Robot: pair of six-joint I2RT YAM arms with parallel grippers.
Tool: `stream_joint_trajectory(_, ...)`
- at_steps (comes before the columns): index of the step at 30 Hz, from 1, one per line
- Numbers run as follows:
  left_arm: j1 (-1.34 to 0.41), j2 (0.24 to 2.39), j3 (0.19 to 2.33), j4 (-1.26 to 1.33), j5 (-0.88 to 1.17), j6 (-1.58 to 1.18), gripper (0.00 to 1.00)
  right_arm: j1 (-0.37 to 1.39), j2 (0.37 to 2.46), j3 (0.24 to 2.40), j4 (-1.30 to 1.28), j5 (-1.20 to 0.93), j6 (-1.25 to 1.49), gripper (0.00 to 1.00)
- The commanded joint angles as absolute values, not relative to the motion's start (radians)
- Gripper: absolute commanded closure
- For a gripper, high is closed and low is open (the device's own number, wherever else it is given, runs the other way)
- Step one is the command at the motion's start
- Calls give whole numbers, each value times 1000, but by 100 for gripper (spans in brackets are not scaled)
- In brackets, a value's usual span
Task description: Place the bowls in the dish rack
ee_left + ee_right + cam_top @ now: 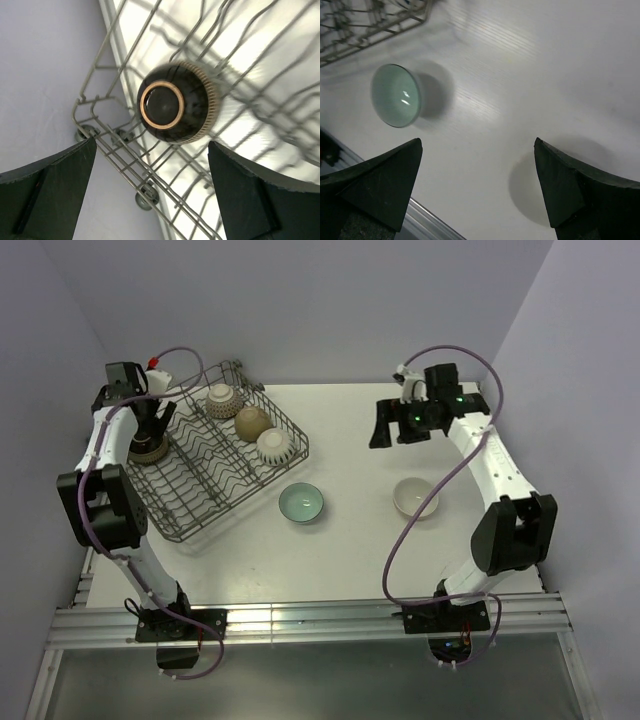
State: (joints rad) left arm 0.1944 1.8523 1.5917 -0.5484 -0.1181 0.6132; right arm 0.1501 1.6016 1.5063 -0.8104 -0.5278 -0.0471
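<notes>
The rack sits beneath the spread left tool. Its wrist view shows the ringed foot of a dark bowl lying on the wires just ahead, untouched. The right tool, also spread, hangs over the counter, with a green bowl ahead-left. The white bowl shows partly behind the right finger.

White arms, black joints, purple cables
</notes>
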Motion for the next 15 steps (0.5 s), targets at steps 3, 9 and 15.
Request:
stream_joint_trajectory(3,206,1700,1701,-678,170,526,0,17,1517,1445,-985,-417,-244,0)
stream_joint_trajectory(9,207,1608,1737,-785,510,428,1,-100,1548,1359,-1042,-298,-348,4)
stream_joint_trajectory(15,207,1533,1640,-733,661,307,3,-153,1636,1324,-1002,-236,-361,9)
